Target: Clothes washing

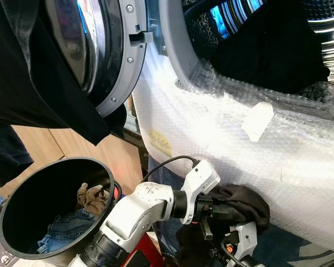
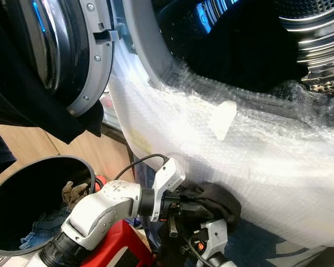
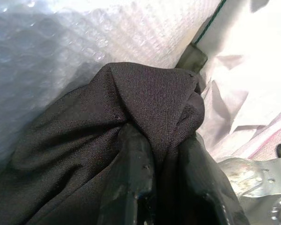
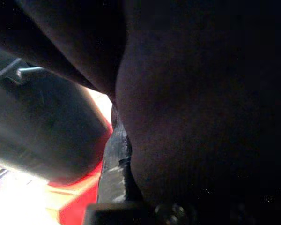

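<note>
A bunched black fabric garment [image 1: 246,201] is pinched between the jaws of the left gripper [image 1: 225,211], low against the bubble-wrapped white front of the washing machine [image 1: 222,139]; in the left wrist view the cloth [image 3: 107,136] is seen folded over one black finger [image 3: 133,173] and pressed against the bubble wrap. The right gripper [image 2: 203,239] is seen just below the left jaws, its body partly hidden by the same garment; in the right wrist view dark cloth [image 4: 192,103] is draped over a black finger [image 4: 114,164], but whether those jaws are spread or pressed together cannot be told. Well above the jaws, the round drum opening [image 1: 267,39] is seen with more dark clothing [image 1: 267,55] lying inside it. The open round door [image 1: 108,50] is seen up and to the left of the jaws, with a black garment [image 1: 33,78] hung over it. To the left of the jaws, beside the silver left arm, a round black plastic basket [image 1: 11,222] is seen, in which blue denim [image 1: 67,225] and a brown cloth [image 1: 92,197] are held. A red object [image 2: 119,242] is seen under the arm.
</note>
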You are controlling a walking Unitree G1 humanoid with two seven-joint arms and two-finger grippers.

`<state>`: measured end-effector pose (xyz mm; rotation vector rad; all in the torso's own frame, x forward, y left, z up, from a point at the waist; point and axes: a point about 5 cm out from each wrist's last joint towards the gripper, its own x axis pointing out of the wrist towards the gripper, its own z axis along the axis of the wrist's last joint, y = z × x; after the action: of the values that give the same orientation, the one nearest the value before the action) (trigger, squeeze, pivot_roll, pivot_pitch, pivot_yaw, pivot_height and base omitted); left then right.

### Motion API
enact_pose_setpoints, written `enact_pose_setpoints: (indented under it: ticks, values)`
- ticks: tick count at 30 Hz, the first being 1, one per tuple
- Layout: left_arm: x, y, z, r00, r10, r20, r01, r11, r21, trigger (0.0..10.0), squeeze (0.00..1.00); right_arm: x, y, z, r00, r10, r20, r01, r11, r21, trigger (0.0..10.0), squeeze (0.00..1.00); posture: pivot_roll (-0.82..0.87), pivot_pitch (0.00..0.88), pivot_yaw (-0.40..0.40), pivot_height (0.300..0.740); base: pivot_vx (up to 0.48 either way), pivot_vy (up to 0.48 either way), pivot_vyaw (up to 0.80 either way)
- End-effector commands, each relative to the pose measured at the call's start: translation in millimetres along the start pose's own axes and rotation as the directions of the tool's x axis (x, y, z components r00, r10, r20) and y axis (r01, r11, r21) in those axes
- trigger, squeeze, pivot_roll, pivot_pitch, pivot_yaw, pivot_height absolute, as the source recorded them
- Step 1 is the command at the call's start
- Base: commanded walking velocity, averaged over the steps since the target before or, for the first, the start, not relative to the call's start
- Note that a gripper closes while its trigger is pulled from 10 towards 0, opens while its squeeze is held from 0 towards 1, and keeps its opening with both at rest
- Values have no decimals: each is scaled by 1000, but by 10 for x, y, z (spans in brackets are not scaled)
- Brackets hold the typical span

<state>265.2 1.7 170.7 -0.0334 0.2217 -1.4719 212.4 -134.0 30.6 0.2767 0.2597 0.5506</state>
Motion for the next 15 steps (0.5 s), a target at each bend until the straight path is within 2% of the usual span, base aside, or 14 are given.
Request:
enact_pose_setpoints:
  ticks: [1,5,6,9,11,15]
  values:
    - [-53,6,25,1000,23,-10,-22,999,38,10000,0,29,63,9,1000,25,15,-26,1000,13,0,0,-77,57,85,740,0,0,0]
    - [-153,-4,19,999,30,-30,-28,998,53,10000,35,88,90,-9,999,35,20,-36,999,23,0,0,-56,53,86,740,0,0,0]
    - [-190,-14,14,999,32,-31,-31,998,45,10000,1000,109,116,-12,999,44,19,-44,999,24,0,0,-45,60,86,740,0,0,0]
    - [-221,-3,-3,998,51,-44,-50,998,41,10000,1000,121,131,-9,998,59,21,-60,997,39,0,0,-34,58,77,740,0,0,0]
    - [-314,39,-20,993,105,-60,-103,994,39,10000,1000,131,151,-15,997,80,9,-81,996,31,0,0,-18,66,74,740,0,0,0]
    - [-437,21,-62,988,127,-92,-124,991,43,10000,1000,131,145,-56,996,85,-6,-85,996,29,0,0,-5,54,75,740,0,0,0]
